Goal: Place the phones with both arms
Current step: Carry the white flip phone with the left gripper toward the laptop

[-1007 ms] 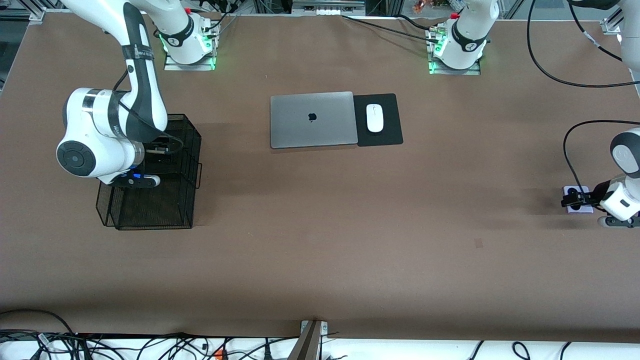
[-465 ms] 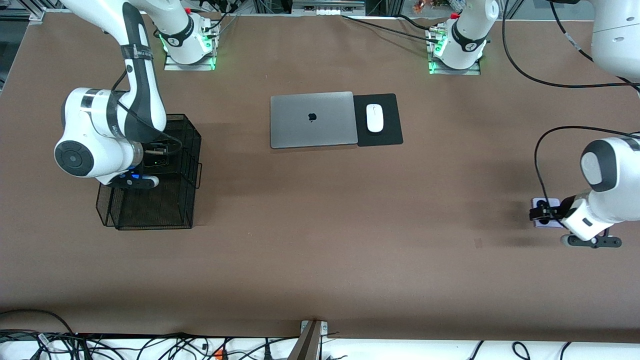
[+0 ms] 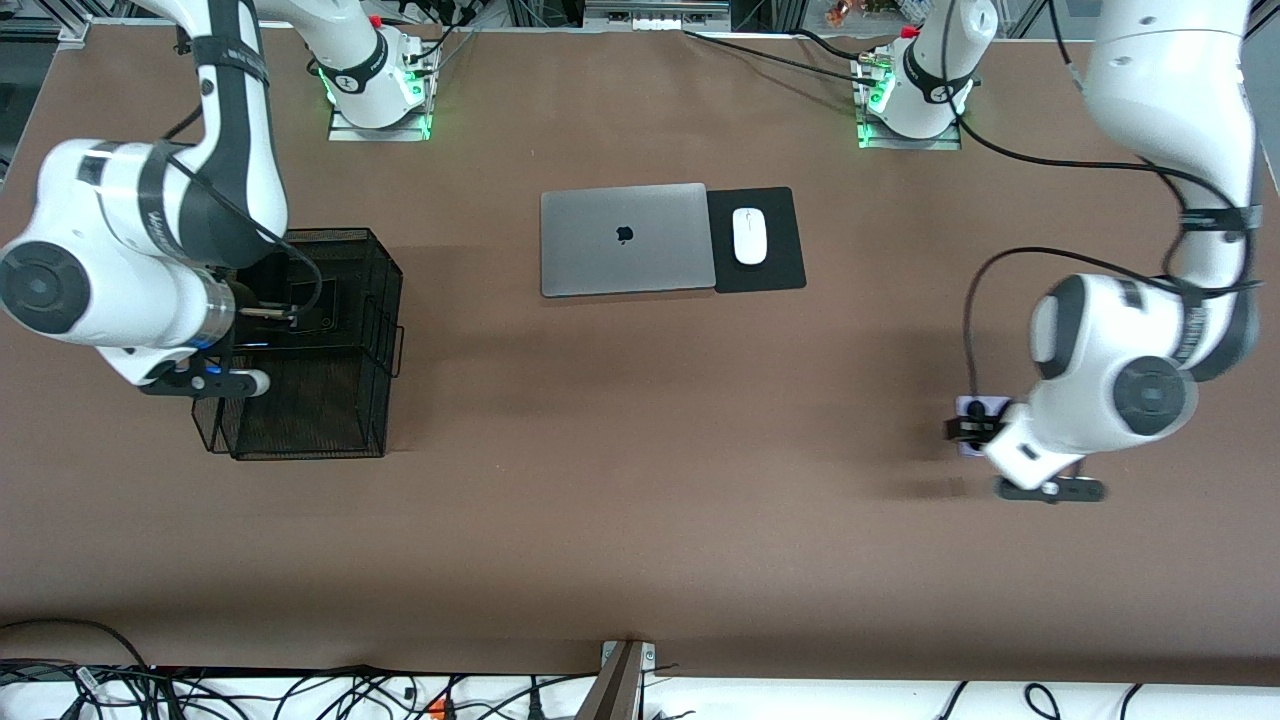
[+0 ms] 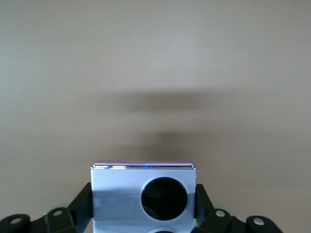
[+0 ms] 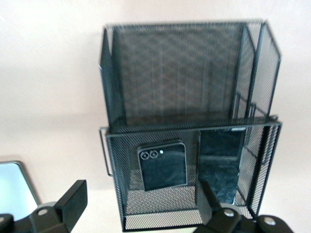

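You see only part of the lavender-white phone (image 4: 143, 196) in the left wrist view; the picture's edge cuts off its lower part and second black circle. In the front view the right arm hides much of the mesh basket (image 3: 345, 400), and the phones inside are too dark to tell apart.

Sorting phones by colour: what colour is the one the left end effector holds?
Lavender-white phone with black circles, clearest in the left wrist view.
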{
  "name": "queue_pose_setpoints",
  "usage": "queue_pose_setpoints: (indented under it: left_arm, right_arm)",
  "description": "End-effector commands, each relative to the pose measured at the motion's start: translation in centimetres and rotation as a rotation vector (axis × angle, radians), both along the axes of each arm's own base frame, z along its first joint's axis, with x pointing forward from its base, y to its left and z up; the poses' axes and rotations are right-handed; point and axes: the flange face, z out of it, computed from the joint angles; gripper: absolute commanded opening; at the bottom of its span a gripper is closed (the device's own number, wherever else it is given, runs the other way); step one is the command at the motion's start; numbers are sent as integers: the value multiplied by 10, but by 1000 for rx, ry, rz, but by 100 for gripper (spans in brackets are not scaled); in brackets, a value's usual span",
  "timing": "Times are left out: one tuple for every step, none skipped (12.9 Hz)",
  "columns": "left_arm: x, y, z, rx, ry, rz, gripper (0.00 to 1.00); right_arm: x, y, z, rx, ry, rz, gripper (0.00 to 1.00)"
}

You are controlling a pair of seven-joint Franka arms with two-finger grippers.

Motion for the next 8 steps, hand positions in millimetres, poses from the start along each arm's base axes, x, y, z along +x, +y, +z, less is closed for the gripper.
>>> queue_pose_setpoints:
  left_arm:
    - [-14, -74, 4, 48, -1, 22, 38]
    - [-23, -107, 1, 52, -2, 35, 38]
    - [-31, -136, -7, 58, 1, 51, 37]
    - [-41, -163, -14, 64, 4, 69, 37]
    - [-46, -190, -17, 66, -6, 81, 37]
    - [-51, -222, -22, 64, -19, 87, 37]
    - [-56, -250, -30, 66, -27, 97, 37]
    - [-59, -274, -36, 63, -41, 104, 37]
  right_arm:
    - [14, 1, 22, 76, -50, -84, 100]
    - [21, 10, 27, 78, -68, -80, 100]
    - [29, 19, 30, 63, -83, -66, 100]
    - [34, 25, 33, 57, -107, -58, 100]
    - [39, 28, 35, 50, -129, -54, 100]
    - [40, 30, 35, 49, -137, -58, 100]
    - [40, 32, 35, 48, -135, -62, 100]
    - [39, 35, 35, 46, -135, -61, 100]
